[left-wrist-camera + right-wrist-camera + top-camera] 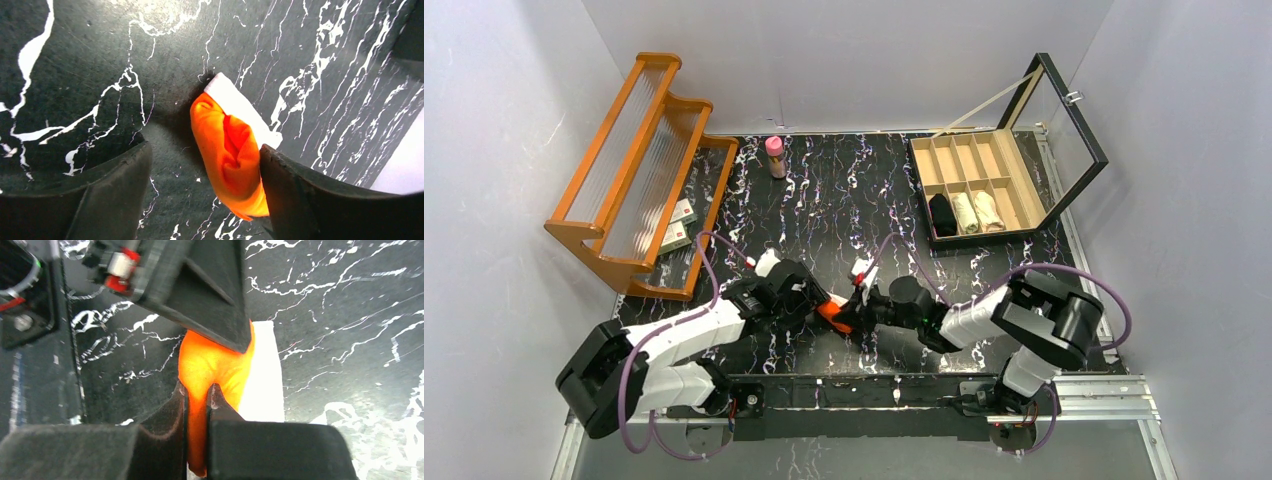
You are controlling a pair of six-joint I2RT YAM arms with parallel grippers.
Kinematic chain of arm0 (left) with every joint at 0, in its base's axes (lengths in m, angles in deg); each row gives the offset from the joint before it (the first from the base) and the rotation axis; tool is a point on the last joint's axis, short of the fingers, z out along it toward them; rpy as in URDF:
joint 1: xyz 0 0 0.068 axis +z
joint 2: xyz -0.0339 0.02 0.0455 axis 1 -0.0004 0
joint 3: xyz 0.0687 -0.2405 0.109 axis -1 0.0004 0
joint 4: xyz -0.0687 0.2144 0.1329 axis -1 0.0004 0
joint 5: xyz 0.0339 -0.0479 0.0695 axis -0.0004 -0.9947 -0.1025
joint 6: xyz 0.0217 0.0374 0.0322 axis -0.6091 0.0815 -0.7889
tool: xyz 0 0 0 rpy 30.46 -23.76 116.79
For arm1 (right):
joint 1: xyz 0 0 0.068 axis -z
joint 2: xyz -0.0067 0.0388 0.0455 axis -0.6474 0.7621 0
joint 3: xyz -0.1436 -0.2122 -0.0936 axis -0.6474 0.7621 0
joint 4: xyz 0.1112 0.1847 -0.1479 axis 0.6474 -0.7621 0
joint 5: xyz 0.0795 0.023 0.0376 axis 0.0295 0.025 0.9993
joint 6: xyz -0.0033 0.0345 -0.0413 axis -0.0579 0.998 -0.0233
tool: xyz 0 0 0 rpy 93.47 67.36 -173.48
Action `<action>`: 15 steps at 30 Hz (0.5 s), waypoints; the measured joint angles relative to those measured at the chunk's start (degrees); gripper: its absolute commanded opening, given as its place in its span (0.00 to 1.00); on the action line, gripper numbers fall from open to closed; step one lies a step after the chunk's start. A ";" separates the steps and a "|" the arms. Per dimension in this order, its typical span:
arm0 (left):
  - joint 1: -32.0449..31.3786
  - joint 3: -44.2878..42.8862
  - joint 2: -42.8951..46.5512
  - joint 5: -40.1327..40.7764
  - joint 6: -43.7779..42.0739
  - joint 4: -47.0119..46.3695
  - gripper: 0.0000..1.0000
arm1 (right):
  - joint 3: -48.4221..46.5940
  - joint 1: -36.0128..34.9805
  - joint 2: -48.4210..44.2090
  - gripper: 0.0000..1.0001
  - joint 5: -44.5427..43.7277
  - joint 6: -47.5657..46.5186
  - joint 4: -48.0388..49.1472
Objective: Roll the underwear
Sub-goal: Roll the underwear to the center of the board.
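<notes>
Right gripper (198, 392) pinches orange underwear (210, 360), plain only wrist-side

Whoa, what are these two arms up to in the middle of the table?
They are handling the orange underwear with white trim, which lies bunched on the black table. The right gripper is shut, pinching a fold of it. The left gripper stands open with the cloth between its fingers.

Top view: orange underwear (832, 313) mostly hidden between left gripper (817, 300) and right gripper (852, 312). Labels on rack boxes (677, 225), ten o'clock: illegibly small.
</notes>
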 measured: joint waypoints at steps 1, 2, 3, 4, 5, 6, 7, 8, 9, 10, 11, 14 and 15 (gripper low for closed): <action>0.00 0.39 1.05 0.52 -0.02 0.04 0.79 | 0.00 1.51 1.07 0.01 2.51 3.32 1.49; 0.00 0.72 1.97 0.90 0.00 0.09 0.81 | -0.07 2.99 2.21 0.01 4.96 6.40 2.82; 0.00 1.22 3.15 1.25 -0.04 0.02 0.83 | -0.15 4.42 3.34 0.01 7.28 9.35 4.11; 0.00 1.77 4.44 1.64 -0.13 -0.09 0.85 | -0.28 5.46 4.26 0.01 8.98 11.74 5.11; 0.00 2.34 5.88 2.10 -0.17 -0.15 0.87 | -0.50 6.67 5.35 0.01 10.86 14.58 6.34; 0.00 2.82 7.23 2.47 -0.28 -0.17 0.88 | -0.76 7.67 6.60 0.01 12.48 17.31 7.65; 0.00 3.30 8.52 2.75 -0.44 -0.39 0.89 | -1.01 8.46 7.85 0.01 13.86 19.78 8.85; 0.00 3.85 9.90 3.10 -0.63 -0.57 0.89 | -1.27 9.11 9.07 0.01 15.06 22.25 10.01; 0.00 4.37 11.10 3.37 -0.94 -0.94 0.89 | -1.57 9.66 10.14 0.01 16.04 24.39 10.91; 0.02 5.05 12.37 3.48 -1.33 -1.57 0.89 | -1.90 10.16 11.26 0.01 16.98 26.51 11.80; 0.04 5.73 13.46 3.48 -1.77 -2.19 0.88 | -2.25 10.75 12.37 0.01 18.01 28.55 12.61; 0.04 7.56 15.39 2.97 -2.91 -4.42 0.85 | -2.99 12.68 15.37 0.01 20.81 34.29 15.06; 0.04 8.33 15.63 2.47 -3.17 -5.64 0.83 | -3.06 13.40 16.24 0.01 21.66 36.22 16.04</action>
